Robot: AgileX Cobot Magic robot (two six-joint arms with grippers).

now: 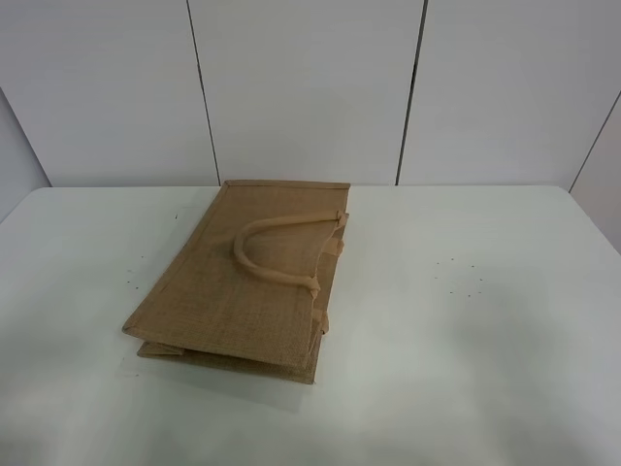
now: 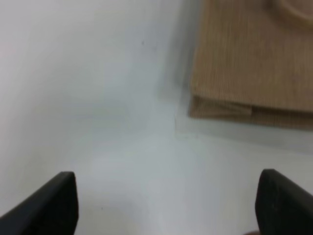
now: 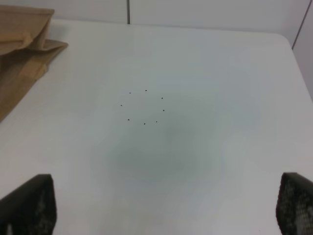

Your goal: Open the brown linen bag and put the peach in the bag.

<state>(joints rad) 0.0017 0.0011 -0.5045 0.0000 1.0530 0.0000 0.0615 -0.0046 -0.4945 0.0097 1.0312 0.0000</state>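
Observation:
The brown linen bag [image 1: 243, 282] lies flat and folded on the white table, left of centre, with one beige loop handle [image 1: 277, 254] resting on top. One of its corners shows in the left wrist view [image 2: 254, 58], and an edge of it shows in the right wrist view [image 3: 19, 44]. The peach's edge just shows at the bottom of the left wrist view. My left gripper [image 2: 166, 205] is open and empty over bare table, close to the bag's near corner. My right gripper [image 3: 161, 205] is open and empty over the table to the right of the bag. Neither gripper shows in the exterior high view.
The white table [image 1: 505, 340] runs back to a white panelled wall [image 1: 310, 87]. A ring of small black dots [image 3: 144, 105] marks the table right of the bag. A few faint dots [image 1: 146, 272] lie to the bag's left.

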